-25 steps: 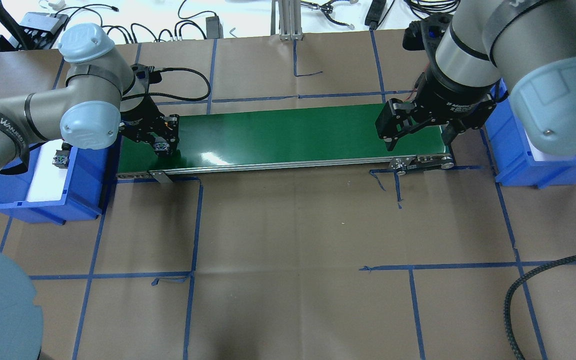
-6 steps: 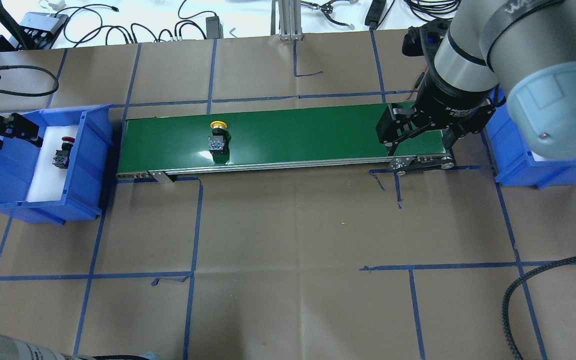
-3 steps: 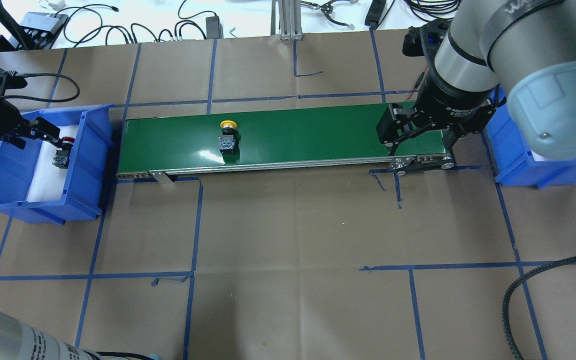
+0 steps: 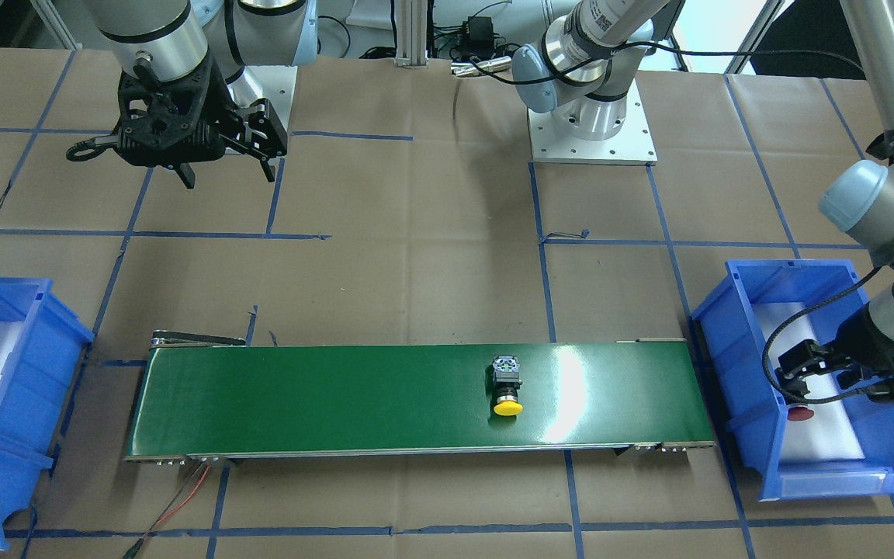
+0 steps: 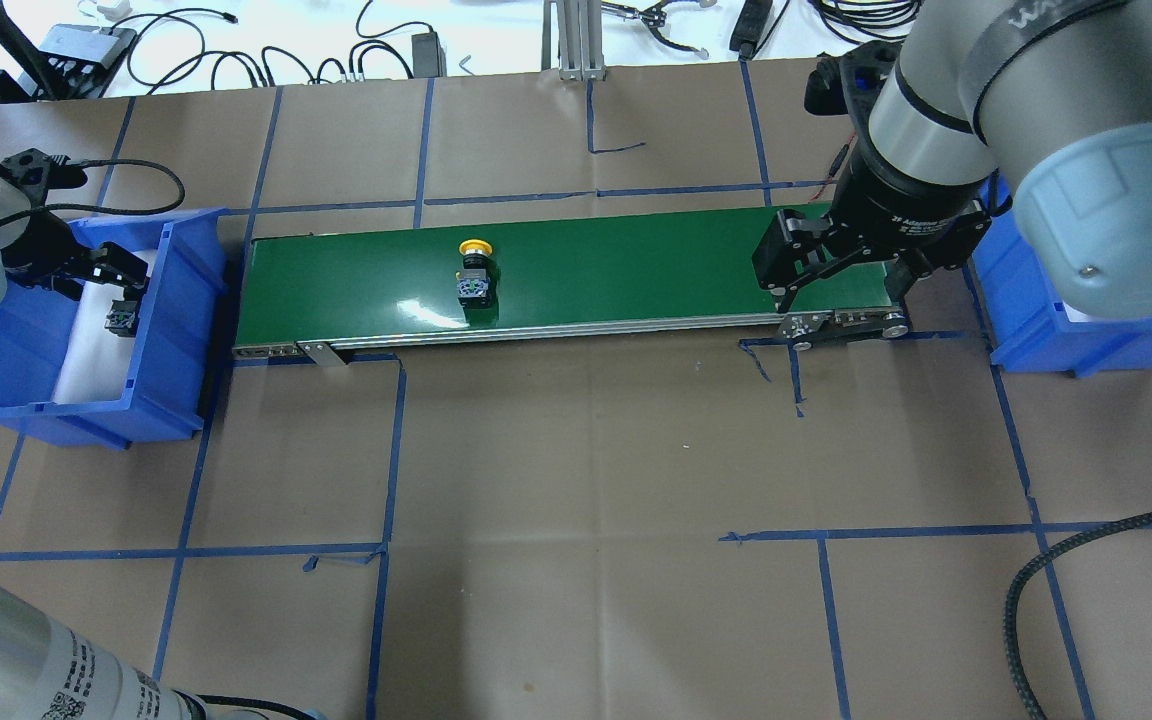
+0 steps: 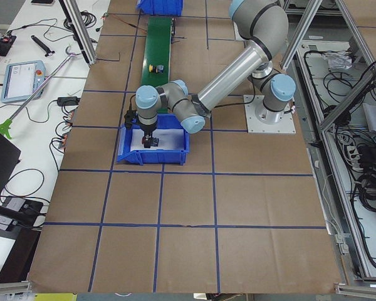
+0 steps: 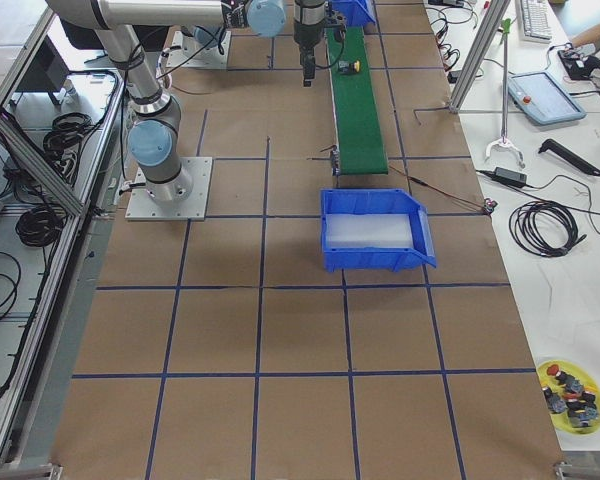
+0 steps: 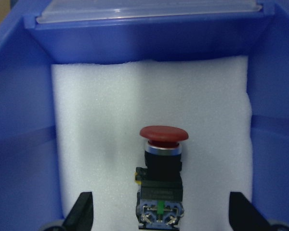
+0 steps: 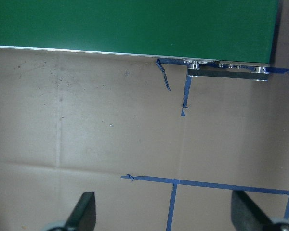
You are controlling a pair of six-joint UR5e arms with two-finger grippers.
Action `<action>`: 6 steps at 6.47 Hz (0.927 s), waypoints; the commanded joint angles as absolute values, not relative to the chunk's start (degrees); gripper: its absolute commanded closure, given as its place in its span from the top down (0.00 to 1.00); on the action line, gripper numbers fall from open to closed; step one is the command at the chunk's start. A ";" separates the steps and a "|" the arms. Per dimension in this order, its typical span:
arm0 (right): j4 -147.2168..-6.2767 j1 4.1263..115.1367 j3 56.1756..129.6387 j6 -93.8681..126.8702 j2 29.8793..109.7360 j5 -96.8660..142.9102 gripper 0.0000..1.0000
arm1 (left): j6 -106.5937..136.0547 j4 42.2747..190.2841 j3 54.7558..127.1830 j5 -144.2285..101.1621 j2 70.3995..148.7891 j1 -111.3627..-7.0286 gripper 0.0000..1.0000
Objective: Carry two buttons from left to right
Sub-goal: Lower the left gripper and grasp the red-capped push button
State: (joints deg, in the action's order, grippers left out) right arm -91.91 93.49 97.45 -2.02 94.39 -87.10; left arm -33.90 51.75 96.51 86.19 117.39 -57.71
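Observation:
The yellow-capped button point(image 5: 475, 276) lies on the green conveyor belt point(image 5: 636, 258), left of its middle; the front-facing view shows the same button point(image 4: 507, 385). The red-capped button point(image 8: 163, 179) rests on white foam inside the left blue bin point(image 5: 168, 330), its cap toward the bin's far wall. My left gripper point(image 8: 161, 217) hangs open just above it, one finger on each side, not touching; it is also seen from above point(image 5: 94, 278). My right gripper point(image 5: 842, 288) is open and empty over the paper in front of the belt's right end; its wrist view shows only brown paper and the belt edge.
A second blue bin point(image 5: 1028, 322) with white foam stands past the belt's right end, partly under my right arm. Blue tape lines cross the brown paper. A black braided cable point(image 5: 1036, 580) curls at the front right. Cables and an aluminium post point(image 5: 576, 40) line the back.
The yellow button, let go on the belt's left end, has ridden rightwards. My left gripper swung over the left bin and came above the red button. The right gripper barely moved.

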 commanded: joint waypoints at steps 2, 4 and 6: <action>-92.02 93.43 97.29 -2.02 94.39 -87.10 1.00 | -33.93 47.91 96.42 85.87 120.40 -57.66 0.99; -91.93 93.51 97.38 -2.02 94.39 -87.10 1.00 | -33.66 47.90 96.50 85.70 119.97 -57.83 0.71; -92.11 93.51 97.38 -2.02 94.39 -87.10 1.00 | -32.18 48.86 96.68 85.52 119.62 -57.92 0.25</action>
State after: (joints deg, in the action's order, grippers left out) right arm -92.03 93.46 97.38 -2.02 94.39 -87.10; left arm -33.06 48.32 96.58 85.66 119.81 -57.86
